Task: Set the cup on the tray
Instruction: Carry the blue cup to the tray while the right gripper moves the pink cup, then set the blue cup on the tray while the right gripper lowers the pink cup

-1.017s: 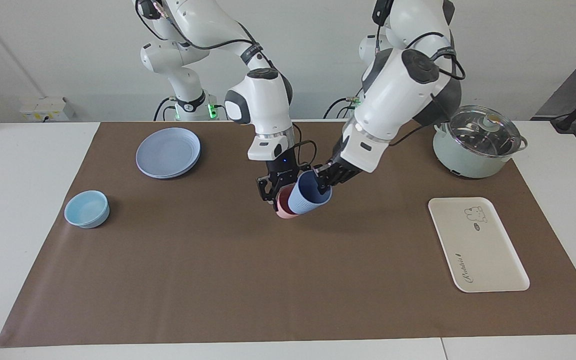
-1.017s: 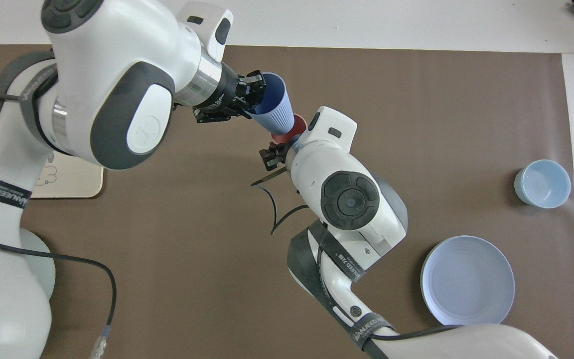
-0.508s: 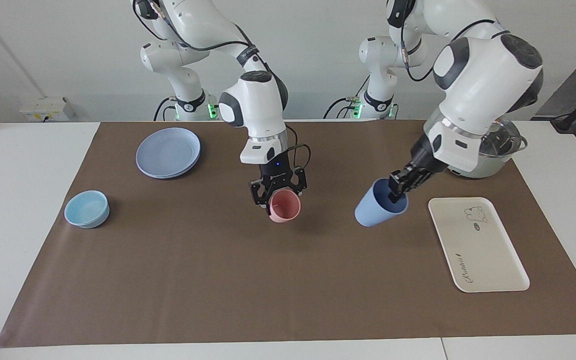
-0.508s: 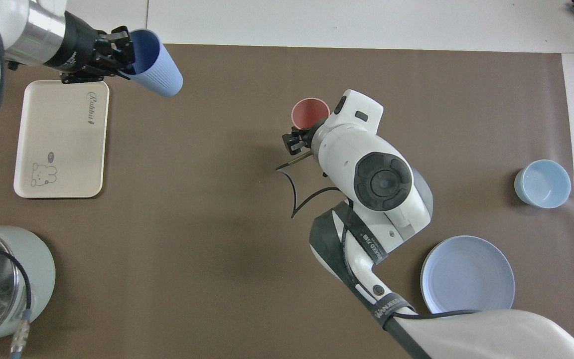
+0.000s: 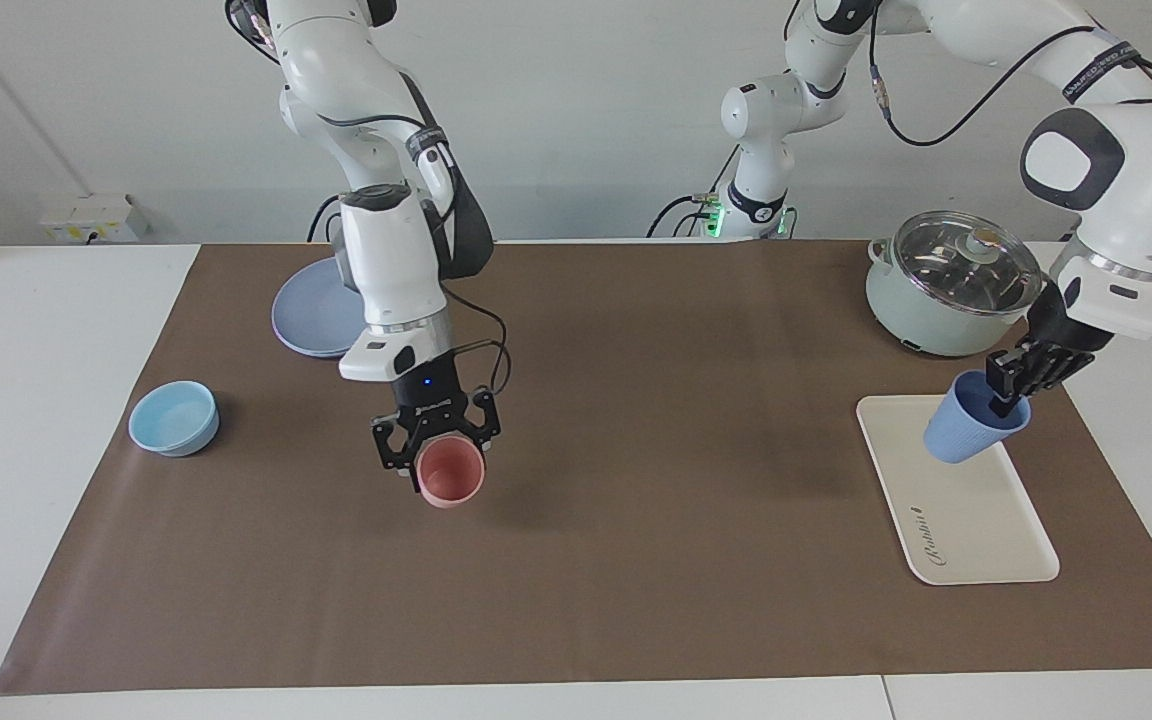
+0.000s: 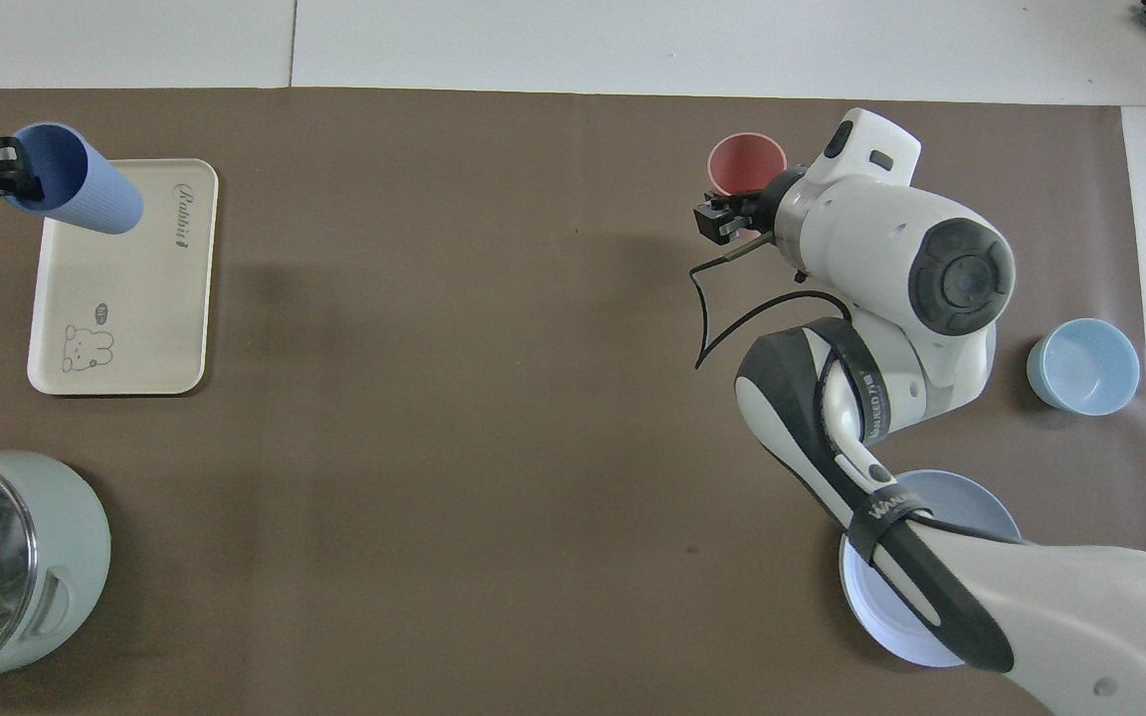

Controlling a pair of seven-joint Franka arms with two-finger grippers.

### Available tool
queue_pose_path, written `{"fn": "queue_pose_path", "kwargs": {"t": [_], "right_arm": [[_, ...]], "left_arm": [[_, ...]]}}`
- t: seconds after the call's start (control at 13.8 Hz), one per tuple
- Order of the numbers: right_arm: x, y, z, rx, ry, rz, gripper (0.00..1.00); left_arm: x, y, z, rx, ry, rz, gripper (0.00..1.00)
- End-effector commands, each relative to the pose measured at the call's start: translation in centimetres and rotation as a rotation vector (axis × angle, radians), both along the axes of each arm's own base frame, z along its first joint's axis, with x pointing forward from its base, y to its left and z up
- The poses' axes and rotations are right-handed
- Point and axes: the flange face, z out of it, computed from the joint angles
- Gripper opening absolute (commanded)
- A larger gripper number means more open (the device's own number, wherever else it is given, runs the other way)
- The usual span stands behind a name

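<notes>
Our right pincer [image 5: 433, 462] grips the pink cup [image 5: 451, 476] above the tabletop [image 5: 636, 560]. At three o'clock, our left pincer [image 5: 1018, 385] pinches the rim of the tilted blue cup [image 5: 966, 432] over the tray [image 5: 966, 520]; lowering and releasing it remain.

Plain white wall [image 5: 586, 120]; white table [image 5: 46, 330]

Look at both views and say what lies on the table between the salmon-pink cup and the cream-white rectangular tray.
Nothing: between the salmon-pink cup and the cream-white rectangular tray only the bare brown mat shows, clearest in the overhead view.
</notes>
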Motion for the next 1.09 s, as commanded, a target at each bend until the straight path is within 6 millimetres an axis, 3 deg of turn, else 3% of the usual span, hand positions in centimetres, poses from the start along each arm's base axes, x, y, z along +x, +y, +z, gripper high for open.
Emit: {"fn": "queue_pose_path", "kwargs": {"t": [0.0, 0.29, 0.36, 0.58, 0.87, 0.94, 1.02], "right_arm": [[0.9, -4.4, -0.3, 0.063, -0.016, 0.076, 0.00], [1.1, -12.5, -2.0, 0.082, -0.031, 0.171, 0.00], [0.9, -14.1, -2.9, 0.105, -0.043, 0.178, 0.00], [0.4, -16.8, -4.9, 0.206, -0.103, 0.230, 0.00], [-0.7, -22.4, -8.1, 0.239, -0.102, 0.298, 0.00], [-0.9, -22.9, -9.2, 0.265, -0.135, 0.327, 0.00], [-1.5, -23.0, -10.2, 0.283, -0.143, 0.327, 0.00]], "left_arm": [[-3.5, 1.7, -3.9, 0.047, -0.006, -0.028, 0.00], [-4.8, 6.7, -9.4, 0.047, -0.014, 0.062, 0.00], [-4.5, 6.8, -11.1, 0.039, -0.013, 0.068, 0.00], [-3.5, 7.2, -15.0, -0.081, 0.009, 0.147, 0.00], [-3.3, 7.3, -16.2, -0.139, 0.033, 0.182, 0.00], [-3.3, 7.5, -16.3, -0.139, 0.033, 0.187, 0.00], [-3.3, 7.5, -16.5, -0.139, 0.035, 0.186, 0.32]]}}
